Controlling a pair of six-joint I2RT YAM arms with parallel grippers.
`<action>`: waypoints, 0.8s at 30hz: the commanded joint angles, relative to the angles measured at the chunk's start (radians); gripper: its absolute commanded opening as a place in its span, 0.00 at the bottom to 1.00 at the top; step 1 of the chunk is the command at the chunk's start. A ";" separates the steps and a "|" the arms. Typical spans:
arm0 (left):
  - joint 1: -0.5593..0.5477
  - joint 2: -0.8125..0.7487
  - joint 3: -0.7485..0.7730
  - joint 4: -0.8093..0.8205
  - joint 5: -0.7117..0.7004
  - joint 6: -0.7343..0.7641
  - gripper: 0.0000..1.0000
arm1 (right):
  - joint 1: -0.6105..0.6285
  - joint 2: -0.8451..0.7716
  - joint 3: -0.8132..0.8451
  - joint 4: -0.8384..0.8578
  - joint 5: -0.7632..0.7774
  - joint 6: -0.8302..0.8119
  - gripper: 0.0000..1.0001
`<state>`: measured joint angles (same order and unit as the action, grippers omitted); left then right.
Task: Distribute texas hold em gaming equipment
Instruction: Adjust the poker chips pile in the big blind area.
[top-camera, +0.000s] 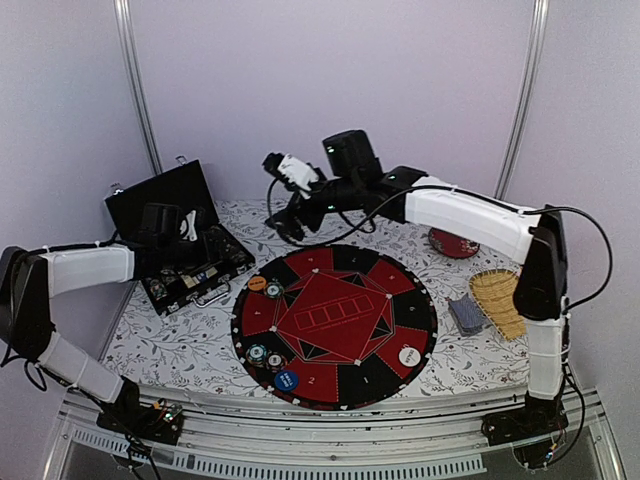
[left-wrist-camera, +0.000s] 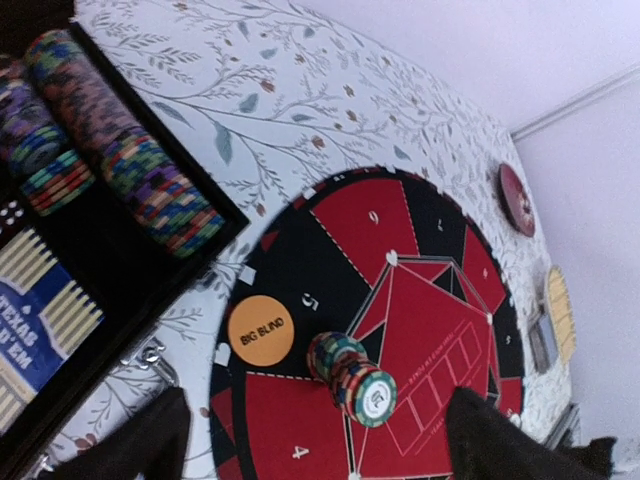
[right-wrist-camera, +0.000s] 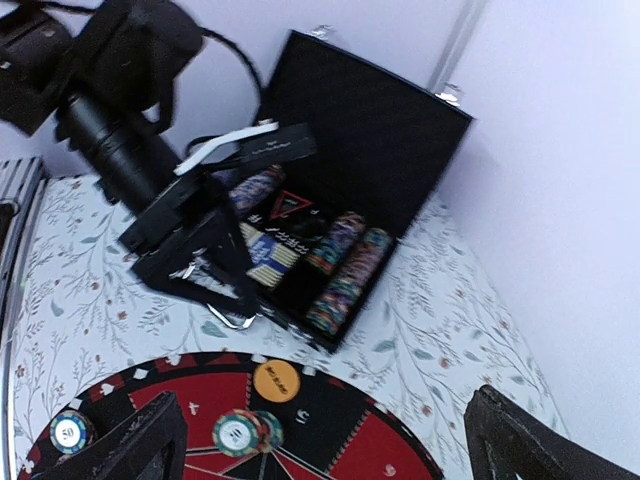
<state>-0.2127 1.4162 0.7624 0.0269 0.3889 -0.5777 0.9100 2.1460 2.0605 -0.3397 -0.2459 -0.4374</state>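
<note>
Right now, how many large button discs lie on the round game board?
3: orange disc at the board's left edge, blue disc at its near edge, white disc at near right. Others may hide in the case.

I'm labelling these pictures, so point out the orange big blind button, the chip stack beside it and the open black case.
big blind button (left-wrist-camera: 261, 330): left wrist view, its printed face.
chip stack (left-wrist-camera: 351, 374): left wrist view, its striped side.
black case (right-wrist-camera: 370, 130): right wrist view, inside its lid.

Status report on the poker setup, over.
Open, empty: left gripper, right gripper. Chip stack and orange button on round mat; more chips in case. Nothing blocking.
</note>
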 joint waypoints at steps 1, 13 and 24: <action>-0.149 0.053 0.095 -0.127 -0.136 0.099 0.98 | -0.077 -0.185 -0.215 0.076 0.176 0.164 0.99; -0.397 0.220 0.260 -0.362 -0.378 0.414 0.98 | -0.090 -0.384 -0.623 0.066 0.199 0.226 0.99; -0.419 0.378 0.363 -0.505 -0.362 0.586 0.98 | -0.090 -0.410 -0.671 0.067 0.194 0.199 0.99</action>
<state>-0.6266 1.7515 1.0798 -0.4194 -0.0101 -0.0715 0.8177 1.7897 1.3926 -0.2905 -0.0563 -0.2268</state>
